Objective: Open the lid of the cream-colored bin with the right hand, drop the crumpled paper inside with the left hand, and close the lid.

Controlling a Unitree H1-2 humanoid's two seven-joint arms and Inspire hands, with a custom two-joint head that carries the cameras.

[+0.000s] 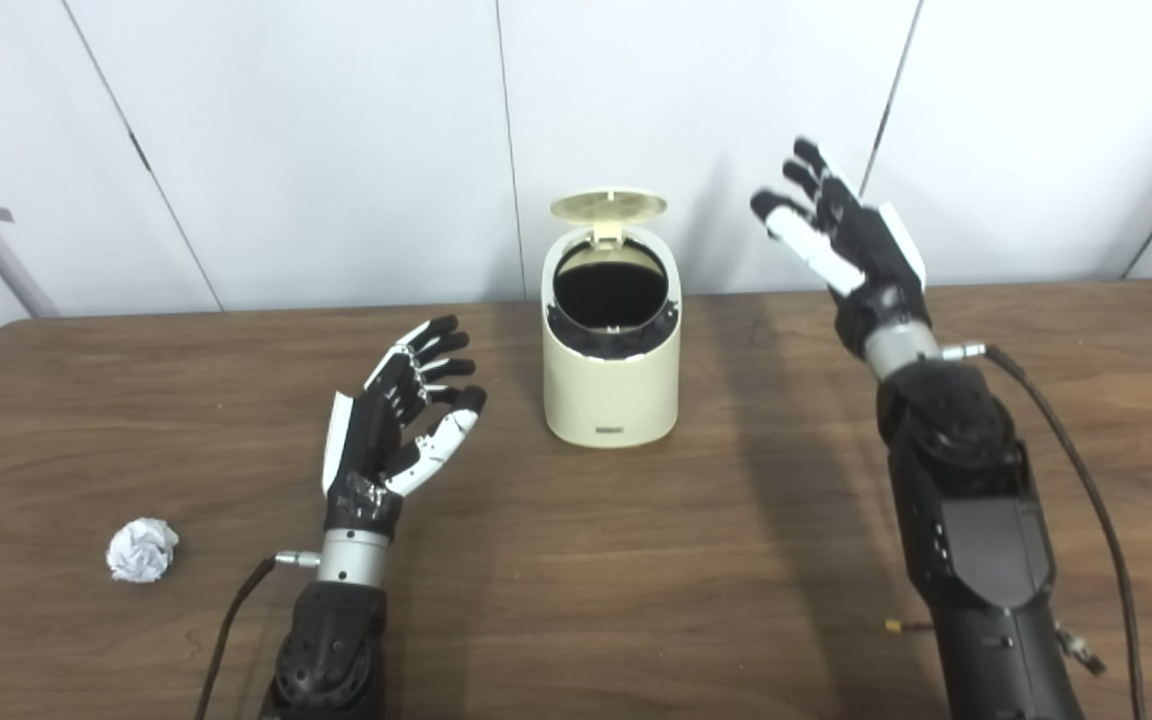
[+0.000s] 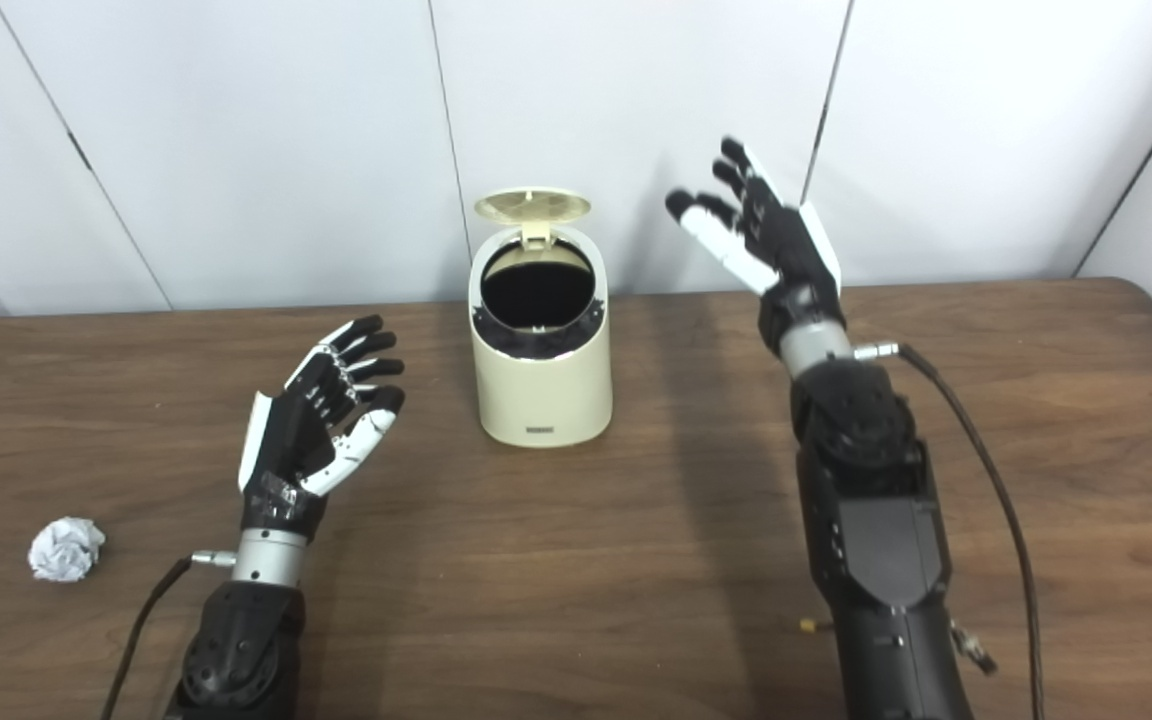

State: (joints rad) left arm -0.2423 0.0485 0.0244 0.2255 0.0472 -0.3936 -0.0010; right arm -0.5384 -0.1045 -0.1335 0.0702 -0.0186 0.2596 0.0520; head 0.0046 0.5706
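The wooden table [image 1: 636, 560] carries the cream-colored bin [image 1: 611, 390] and crumpled paper [image 1: 142, 549]

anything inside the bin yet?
Lid stands open, but the cream bin's interior is just dark; the bottom can't be seen. The crumpled paper lies on the table, and the left hand is open.

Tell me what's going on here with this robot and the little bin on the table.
The cream-colored bin stands on the table with its lid flipped up and the mouth open. The right hand is raised beside the bin, open and touching nothing. The left hand is open too, above the table. The crumpled paper lies on the table to the left, not yet picked up.
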